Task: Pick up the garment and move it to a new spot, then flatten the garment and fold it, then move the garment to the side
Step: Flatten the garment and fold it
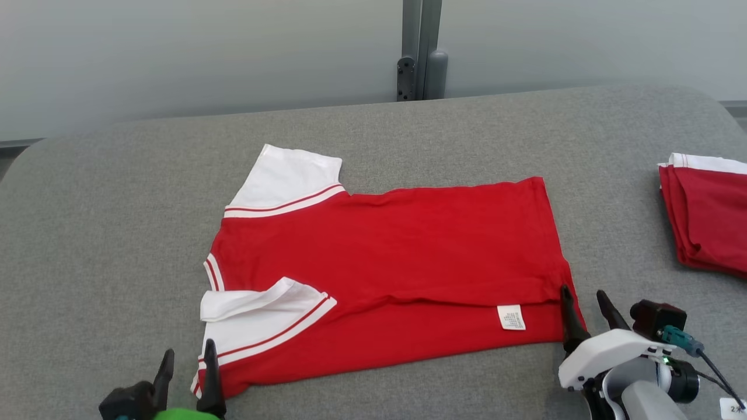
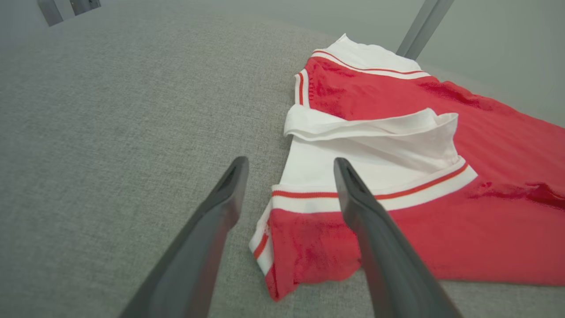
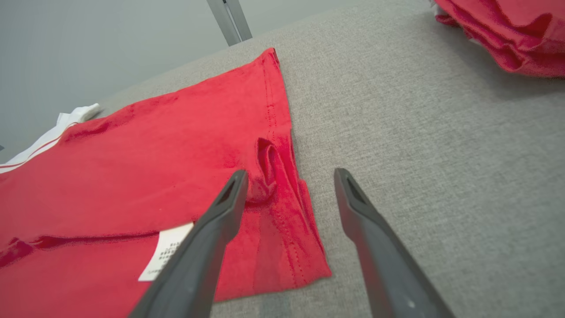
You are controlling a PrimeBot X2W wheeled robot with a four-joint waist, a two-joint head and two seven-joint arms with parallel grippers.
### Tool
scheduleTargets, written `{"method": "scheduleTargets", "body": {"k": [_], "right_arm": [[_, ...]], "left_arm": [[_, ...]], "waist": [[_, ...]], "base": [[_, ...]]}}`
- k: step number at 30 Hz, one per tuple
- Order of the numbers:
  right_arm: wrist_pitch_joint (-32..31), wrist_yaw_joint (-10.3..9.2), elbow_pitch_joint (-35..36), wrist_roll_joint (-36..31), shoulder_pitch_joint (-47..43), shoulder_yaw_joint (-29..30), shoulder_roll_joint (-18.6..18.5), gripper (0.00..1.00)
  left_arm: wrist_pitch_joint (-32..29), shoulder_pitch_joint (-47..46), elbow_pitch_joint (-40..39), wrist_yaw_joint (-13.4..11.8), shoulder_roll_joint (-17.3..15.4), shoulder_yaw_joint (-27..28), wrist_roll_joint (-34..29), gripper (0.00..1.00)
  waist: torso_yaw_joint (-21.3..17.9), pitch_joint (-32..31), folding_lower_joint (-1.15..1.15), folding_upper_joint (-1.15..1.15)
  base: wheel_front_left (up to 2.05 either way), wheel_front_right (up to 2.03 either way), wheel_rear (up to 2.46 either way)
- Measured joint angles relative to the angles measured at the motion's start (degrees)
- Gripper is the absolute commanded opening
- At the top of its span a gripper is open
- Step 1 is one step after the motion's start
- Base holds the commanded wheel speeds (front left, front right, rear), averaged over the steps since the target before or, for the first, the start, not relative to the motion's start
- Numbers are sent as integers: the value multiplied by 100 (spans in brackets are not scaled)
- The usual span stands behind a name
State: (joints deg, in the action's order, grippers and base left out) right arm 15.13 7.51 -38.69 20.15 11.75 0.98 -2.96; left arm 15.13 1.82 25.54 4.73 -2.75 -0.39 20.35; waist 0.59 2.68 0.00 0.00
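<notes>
The whole red garment (image 1: 397, 245) is taken in from the head view, lying flat at the centre of the grey desk (image 1: 117, 233) with its white sleeves toward 9 o'clock. A bunched hem corner beside the white label (image 3: 165, 256) is picked out by the right wrist view, and a curled sleeve edge by the left wrist view. The left tool (image 1: 189, 350) is seen at 7 o'clock with its fingers apart, at the sleeve corner. The right tool (image 1: 582, 291) is seen at 5 o'clock, also spread, at the hem corner. A folded red pile (image 1: 709, 216) is seen at 3 o'clock, and open desk at 12 and 9.

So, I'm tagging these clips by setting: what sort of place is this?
Likely a test room for garment folding: a grey fabric-covered table, a red-and-white shirt spread on it, folded red garments stacked aside.
</notes>
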Motion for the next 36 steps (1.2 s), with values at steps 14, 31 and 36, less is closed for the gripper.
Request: {"method": "scheduleTargets", "body": {"k": [14, 31, 36], "right_arm": [[-131, 0, -816, -401, 2004, -25, -188, 100], [-538, 0, -2463, -788, 4022, 104, -348, 53], [-365, -1, -2565, -767, 4236, -101, -270, 0]], "left_arm": [[1, -2276, 565, 151, -24, -170, -644, 100], [0, -4389, 2288, 267, -171, -915, -494, 100], [0, -4711, 2503, 267, -286, -1013, -367, 100]], "waist": [[46, 752, 0, 0], [117, 1902, 0, 0], [126, 2126, 0, 0]], "base": [[0, 0, 0], [0, 0, 0], [0, 0, 0]]}}
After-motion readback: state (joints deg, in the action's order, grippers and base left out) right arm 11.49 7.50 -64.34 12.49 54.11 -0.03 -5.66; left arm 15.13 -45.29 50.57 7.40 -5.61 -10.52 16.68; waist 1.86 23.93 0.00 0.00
